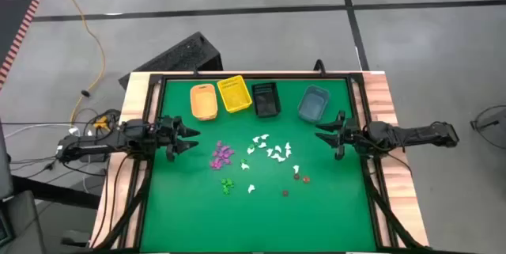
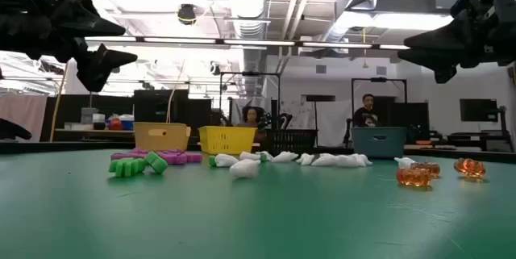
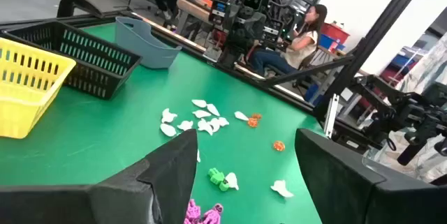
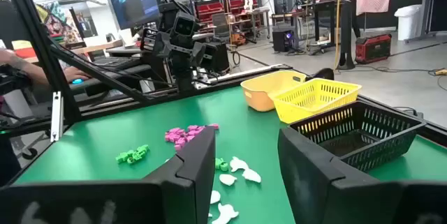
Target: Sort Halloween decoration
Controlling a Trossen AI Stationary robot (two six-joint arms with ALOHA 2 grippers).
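Apparently sorting not begun: trinkets (image 1: 261, 159) all loose mid-desk (image 1: 332, 222) — purple left, white centre, green nearer, orange right. Four bins (image 1: 234, 94) in far row, contents hard to see. Left hand (image 1: 186, 138) and right hand (image 1: 326, 136) hover at desk sides, both part open, empty. Next: descend on one tiny piece, precise pinch needed. Piece shapes small but discernible.
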